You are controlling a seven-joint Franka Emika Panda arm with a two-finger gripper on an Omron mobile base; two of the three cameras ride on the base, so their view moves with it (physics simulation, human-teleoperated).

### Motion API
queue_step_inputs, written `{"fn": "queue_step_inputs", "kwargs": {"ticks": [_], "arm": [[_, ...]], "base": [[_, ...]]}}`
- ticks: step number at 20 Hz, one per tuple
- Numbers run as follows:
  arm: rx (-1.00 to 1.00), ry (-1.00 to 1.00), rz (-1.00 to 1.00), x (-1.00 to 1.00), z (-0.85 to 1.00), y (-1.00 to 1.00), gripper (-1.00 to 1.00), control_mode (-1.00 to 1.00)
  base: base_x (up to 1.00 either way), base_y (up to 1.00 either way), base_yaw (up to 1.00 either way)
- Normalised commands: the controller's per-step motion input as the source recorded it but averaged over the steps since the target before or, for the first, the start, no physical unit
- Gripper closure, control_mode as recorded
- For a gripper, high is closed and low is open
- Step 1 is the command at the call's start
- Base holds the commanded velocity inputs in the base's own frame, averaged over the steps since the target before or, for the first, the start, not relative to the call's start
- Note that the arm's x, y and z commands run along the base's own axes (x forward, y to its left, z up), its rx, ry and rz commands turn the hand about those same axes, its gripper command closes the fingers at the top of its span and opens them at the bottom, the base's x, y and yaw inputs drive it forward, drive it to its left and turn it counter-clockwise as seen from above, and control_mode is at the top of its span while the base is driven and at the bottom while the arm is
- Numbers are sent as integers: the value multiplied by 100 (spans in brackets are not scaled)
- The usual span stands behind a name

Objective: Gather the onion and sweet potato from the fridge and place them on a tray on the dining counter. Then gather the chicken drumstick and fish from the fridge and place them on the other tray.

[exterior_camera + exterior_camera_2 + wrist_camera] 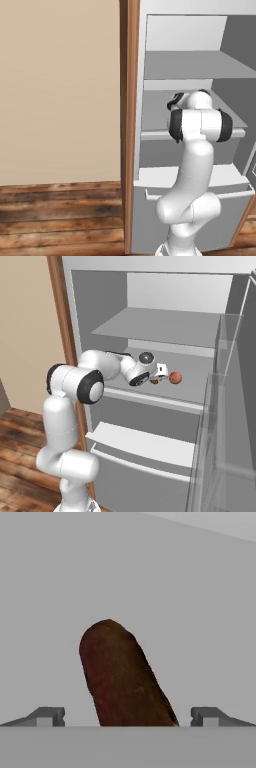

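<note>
Sweet potato (122, 674) is lying on the middle shelf (195, 363) of the open fridge (150, 286), between the spread-apart fingers of the tool (128, 717), untouched by either; onion (175, 377) is sitting just beside it on that shelf

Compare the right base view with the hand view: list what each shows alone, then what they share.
Right base view alone: the round orange-brown onion on a grey shelf of the open fridge, the white arm reaching in, and the clear door bins at right.
Hand view alone: the dark fingertips of the open claw standing wide on either side of the sweet potato.
Shared: the sweet potato, a small brown patch at the claw in the right base view, and the grey shelf.
</note>
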Motion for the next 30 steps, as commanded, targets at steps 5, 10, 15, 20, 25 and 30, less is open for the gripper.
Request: {"fn": "queue_step_inputs", "kwargs": {"ticks": [5, 10, 15, 20, 25, 30], "arm": [[0, 5, 2, 16, -23, -5, 100, -100], [0, 14, 0, 3, -46, 0, 100, -100], [0, 25, 0, 1, -79, 0, 100, -100], [17, -3, 1, -17, -48, 0, 100, -100], [40, -41, 0, -53, -44, 0, 100, -100], [37, -61, 1, -46, -24, 0, 100, -100]], "base": [[0, 0, 0], [0, 0, 0], [0, 0, 0], [0, 0, 0], [0, 0, 0], [0, 0, 0]]}}
